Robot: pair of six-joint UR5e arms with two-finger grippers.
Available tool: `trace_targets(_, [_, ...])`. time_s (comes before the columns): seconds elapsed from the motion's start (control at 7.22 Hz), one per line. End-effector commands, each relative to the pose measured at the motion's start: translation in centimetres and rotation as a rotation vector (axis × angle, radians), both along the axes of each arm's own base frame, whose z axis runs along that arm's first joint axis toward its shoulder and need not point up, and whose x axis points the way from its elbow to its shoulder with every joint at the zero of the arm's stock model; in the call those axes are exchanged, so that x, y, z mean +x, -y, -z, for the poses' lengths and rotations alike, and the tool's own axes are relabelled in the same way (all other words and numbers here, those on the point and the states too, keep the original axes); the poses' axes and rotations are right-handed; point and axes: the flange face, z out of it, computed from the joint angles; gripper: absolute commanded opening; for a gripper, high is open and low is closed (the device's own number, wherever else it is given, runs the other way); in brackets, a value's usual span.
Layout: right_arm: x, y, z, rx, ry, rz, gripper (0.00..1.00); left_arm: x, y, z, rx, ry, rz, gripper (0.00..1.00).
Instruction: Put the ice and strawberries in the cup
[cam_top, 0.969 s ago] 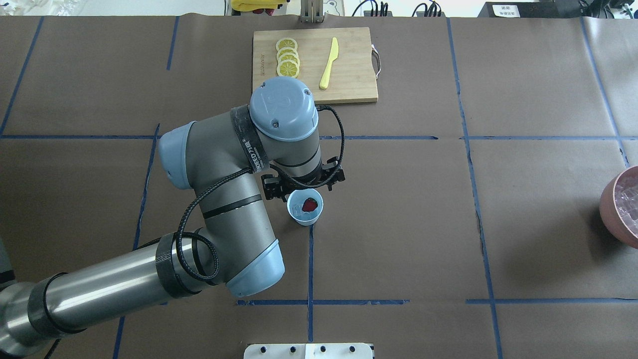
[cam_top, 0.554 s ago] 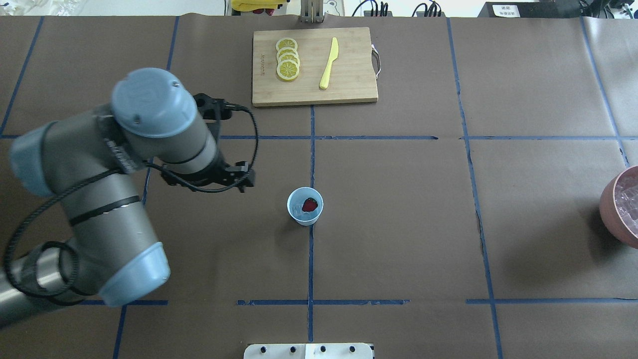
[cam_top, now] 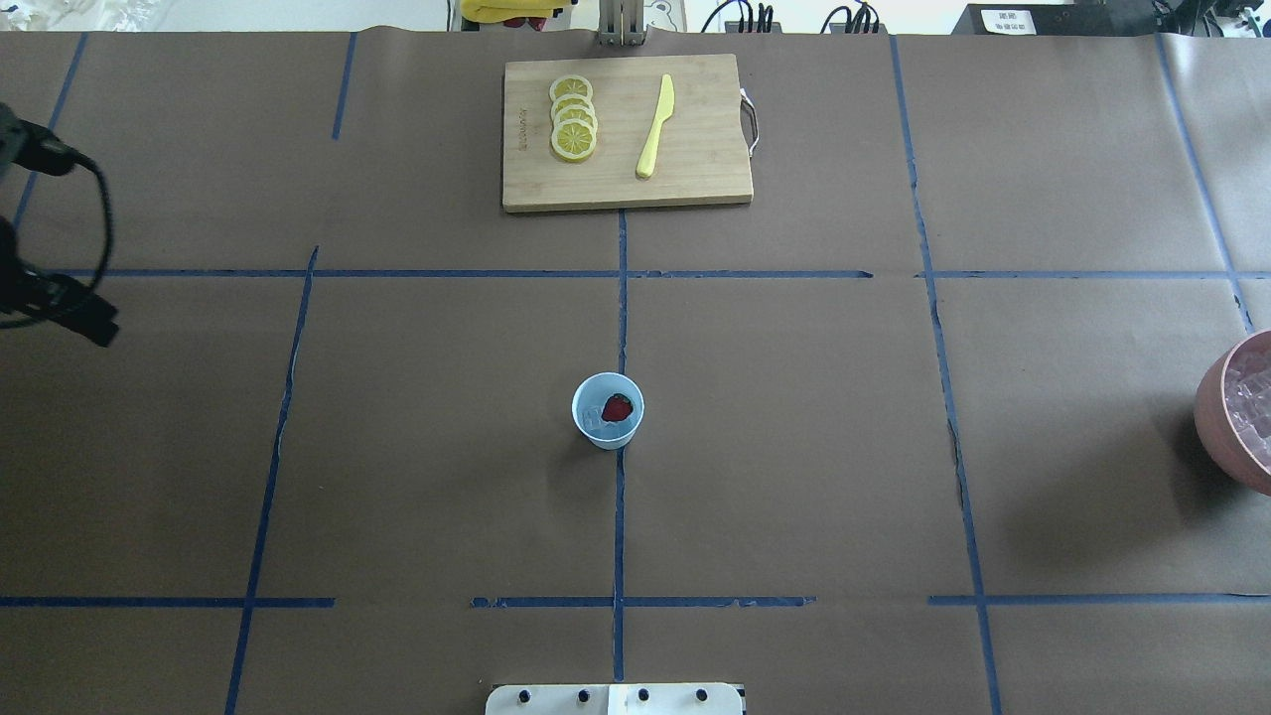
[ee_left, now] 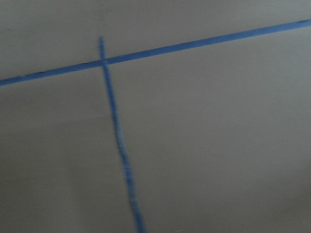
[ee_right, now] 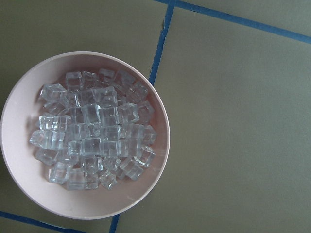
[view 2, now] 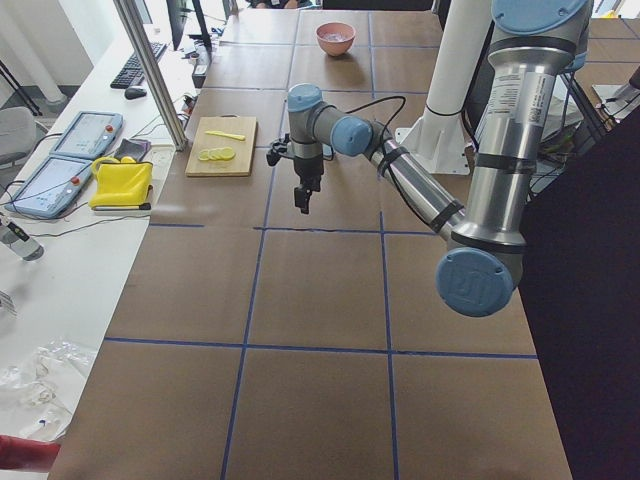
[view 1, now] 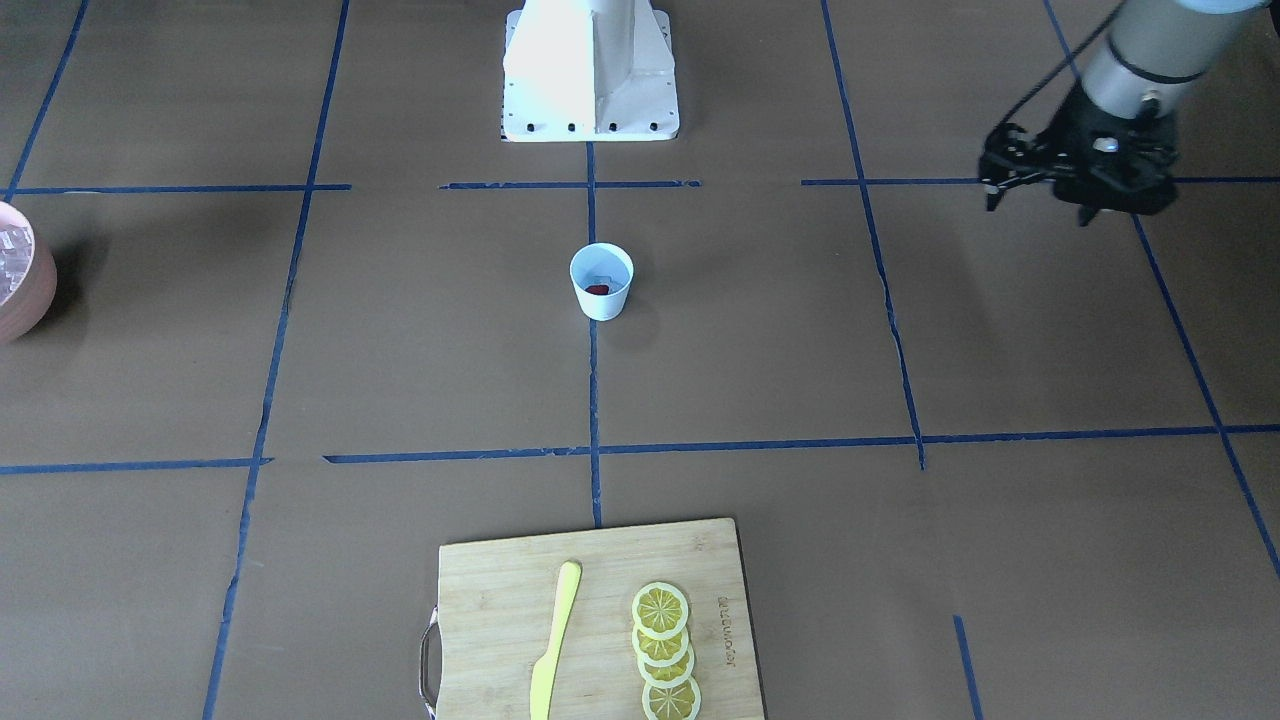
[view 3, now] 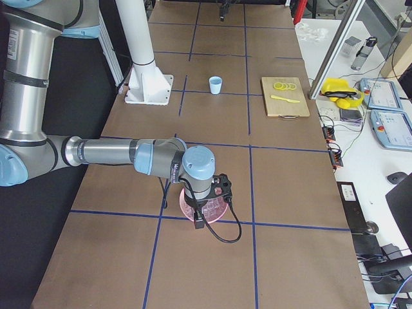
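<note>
The cup is holding strawberry and ice, so it's looking done; can't tell if left gripper or right gripper is clamping.

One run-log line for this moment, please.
cup holds strawberry and ice | left pincer far from cup | right pincer above ice bowl | pincer states unclear
</note>
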Motion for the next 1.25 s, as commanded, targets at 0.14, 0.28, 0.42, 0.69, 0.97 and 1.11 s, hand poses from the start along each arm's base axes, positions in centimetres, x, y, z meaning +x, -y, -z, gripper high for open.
trace_targets(0.14, [0.0,0.0,0.1,0.002,0.000,0.001,0.99,-17.0,2.7,-16.1,-0.029,-0.073,-0.048,1.00])
trace_targets(0.28, [0.0,0.0,0.1,0.002,0.000,0.001,0.99,-21.0,1.3,-20.5,-0.074,-0.089,-0.003,1.00])
trace_targets(0.42, [0.0,0.0,0.1,0.003,0.000,0.000,0.99,-22.0,-1.5,-23.0,-0.101,-0.089,0.018,1.00])
trace_targets(0.69, [0.0,0.0,0.1,0.003,0.000,0.000,0.99,-23.4,-4.0,-25.3,-0.141,-0.086,0.061,1.00])
trace_targets(0.97, [0.0,0.0,0.1,0.004,0.000,0.001,0.99,-23.5,-3.9,-25.6,-0.162,-0.081,0.083,1.00])
trace_targets(1.11, [0.0,0.1,0.2,0.004,0.000,0.000,0.99,-23.6,-3.5,-25.7,-0.159,-0.070,0.079,1.00])
